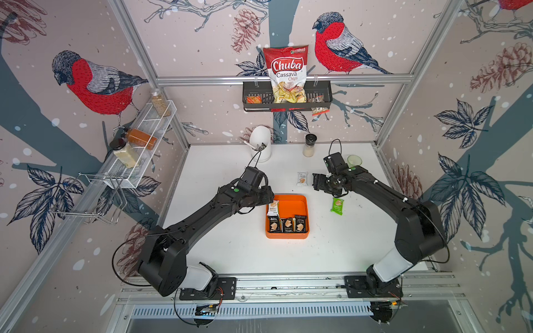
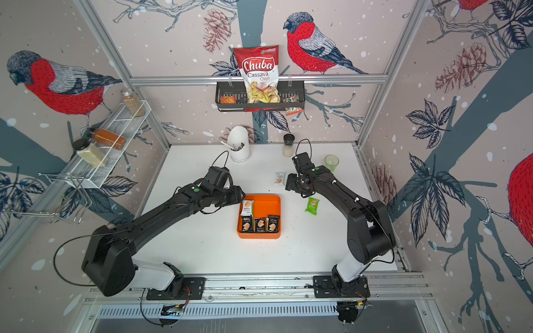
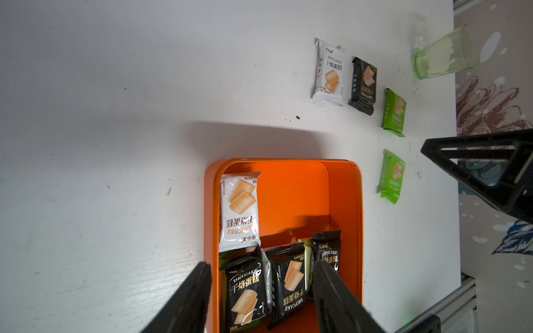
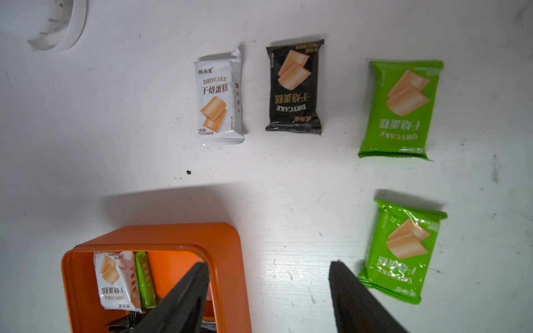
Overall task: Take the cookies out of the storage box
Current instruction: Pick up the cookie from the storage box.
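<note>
1. Orange plastic, the storage box (image 1: 300, 201) sits mid-table (image 1: 230, 245) between both arms.
2. Inside it, three black packets (image 1: 287, 225) lie side by side along the near wall. Each long axis runs near to far, with the cracker picture at the near end on the outer two and at the far end on the middle one.
3. One white packet (image 1: 272, 207) lies by the wall on the left arm's side, on the same axis, with its cracker picture toward the far end.
4. Outside the box, a loose white packet (image 4: 220, 101), a loose black packet (image 4: 294, 88) and two green packets (image 4: 401, 109) lie flat, their long axes about parallel.
5. Left gripper (image 3: 261, 268) has its jaws moderately apart, straddling two black packets and clamping nothing visibly.
6. Right gripper (image 4: 269, 263) is wide above bare table and holds nothing.
</note>
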`<state>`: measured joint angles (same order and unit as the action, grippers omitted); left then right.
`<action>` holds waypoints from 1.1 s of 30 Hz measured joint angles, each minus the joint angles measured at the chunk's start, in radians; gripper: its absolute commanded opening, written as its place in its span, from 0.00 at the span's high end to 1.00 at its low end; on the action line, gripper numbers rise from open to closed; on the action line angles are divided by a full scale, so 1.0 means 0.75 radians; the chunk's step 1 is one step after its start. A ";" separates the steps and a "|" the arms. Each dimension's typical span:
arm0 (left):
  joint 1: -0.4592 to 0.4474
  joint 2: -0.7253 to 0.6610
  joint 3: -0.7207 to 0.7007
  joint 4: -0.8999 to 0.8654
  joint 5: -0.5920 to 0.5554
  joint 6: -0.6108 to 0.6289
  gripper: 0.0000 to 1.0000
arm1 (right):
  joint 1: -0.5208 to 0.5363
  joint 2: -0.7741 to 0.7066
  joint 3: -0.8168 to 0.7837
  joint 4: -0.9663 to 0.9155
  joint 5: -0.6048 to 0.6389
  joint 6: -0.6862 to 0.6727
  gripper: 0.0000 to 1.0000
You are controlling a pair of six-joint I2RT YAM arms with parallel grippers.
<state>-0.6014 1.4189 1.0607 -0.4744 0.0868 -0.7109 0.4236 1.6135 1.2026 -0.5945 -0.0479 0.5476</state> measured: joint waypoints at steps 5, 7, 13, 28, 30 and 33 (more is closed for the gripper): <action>-0.116 0.074 0.090 -0.061 -0.145 -0.091 0.38 | -0.086 -0.067 -0.111 0.085 -0.128 -0.037 0.31; -0.152 0.121 0.121 -0.099 -0.215 -0.127 0.36 | -0.110 -0.077 -0.136 0.120 -0.164 -0.064 0.31; -0.263 0.281 0.258 -0.216 -0.380 -0.199 0.30 | -0.146 -0.112 -0.182 0.189 -0.232 -0.107 0.31; -0.309 0.609 0.496 -0.375 -0.506 -0.198 0.22 | -0.283 -0.139 -0.277 0.236 -0.321 -0.173 0.32; -0.313 0.635 0.518 -0.387 -0.506 -0.198 0.22 | -0.299 -0.153 -0.279 0.237 -0.329 -0.174 0.32; -0.316 0.681 0.549 -0.400 -0.514 -0.199 0.21 | -0.319 -0.170 -0.290 0.242 -0.340 -0.174 0.32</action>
<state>-0.8383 1.9297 1.4727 -0.7746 -0.2989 -0.8600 0.1841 1.4857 0.9852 -0.4129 -0.3027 0.4171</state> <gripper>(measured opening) 0.788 0.678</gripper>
